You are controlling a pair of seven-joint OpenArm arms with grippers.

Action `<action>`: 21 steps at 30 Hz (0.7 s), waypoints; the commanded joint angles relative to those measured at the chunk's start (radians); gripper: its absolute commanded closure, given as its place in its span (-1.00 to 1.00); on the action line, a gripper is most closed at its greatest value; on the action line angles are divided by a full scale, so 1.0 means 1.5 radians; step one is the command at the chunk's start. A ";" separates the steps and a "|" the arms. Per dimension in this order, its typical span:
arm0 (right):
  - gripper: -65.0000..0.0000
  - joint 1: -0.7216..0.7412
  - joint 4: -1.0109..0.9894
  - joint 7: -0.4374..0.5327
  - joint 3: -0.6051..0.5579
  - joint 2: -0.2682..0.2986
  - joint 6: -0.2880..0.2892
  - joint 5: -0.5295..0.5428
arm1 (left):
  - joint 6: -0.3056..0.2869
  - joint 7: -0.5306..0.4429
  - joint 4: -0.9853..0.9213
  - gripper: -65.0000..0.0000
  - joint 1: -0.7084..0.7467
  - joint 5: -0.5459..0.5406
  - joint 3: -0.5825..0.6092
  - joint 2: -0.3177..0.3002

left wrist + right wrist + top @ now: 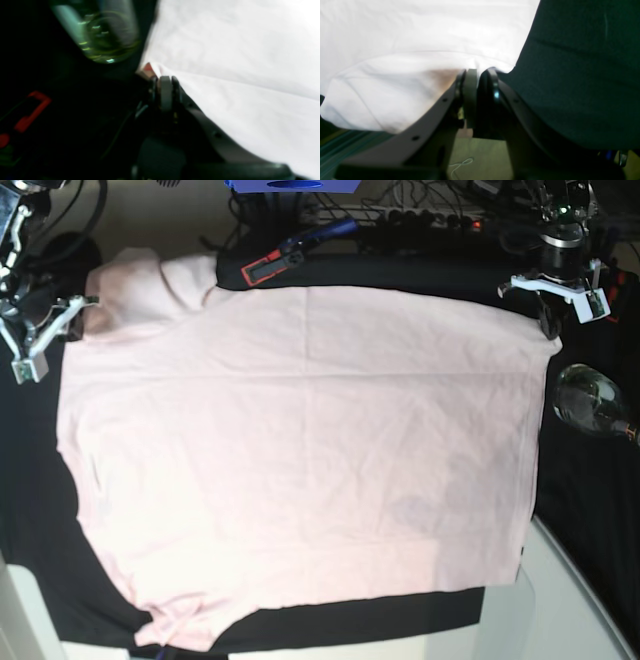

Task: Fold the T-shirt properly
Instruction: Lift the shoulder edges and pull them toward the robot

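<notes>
The pale pink T-shirt (300,450) lies spread flat, plain side up, over the black table cloth (400,275). My left gripper (548,330) is at the shirt's far right corner. In the left wrist view the left gripper (165,78) is shut, pinching the edge of the T-shirt (237,62). My right gripper (65,340) is at the shirt's far left edge, beside a bunched sleeve (135,280). Seen from the right wrist, the right gripper (480,71) has its jaws almost together on the edge of the T-shirt (407,37), with a thin dark slit between them.
A clear glass vessel (590,402) lies on the cloth just right of the shirt, close to the left arm, and shows as glass (105,37) in the left wrist view. A red-and-black tool (265,270) and cables sit along the far edge. The pale table edge (580,600) shows front right.
</notes>
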 commanded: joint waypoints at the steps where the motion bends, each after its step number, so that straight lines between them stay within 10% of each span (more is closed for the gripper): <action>1: 0.59 -0.001 0.012 -0.002 0.016 0.004 0.004 0.008 | -0.002 -0.014 0.007 1.00 0.005 -0.002 -0.004 -0.005; 6: -0.48 0.002 0.011 -0.037 0.108 -0.035 0.004 0.009 | -0.002 -0.014 0.007 1.00 0.014 -0.002 -0.003 -0.005; 21: -0.27 0.001 -0.071 -0.029 0.055 -0.039 0.004 0.009 | -0.002 -0.014 -0.035 1.00 0.009 -0.002 -0.003 -0.006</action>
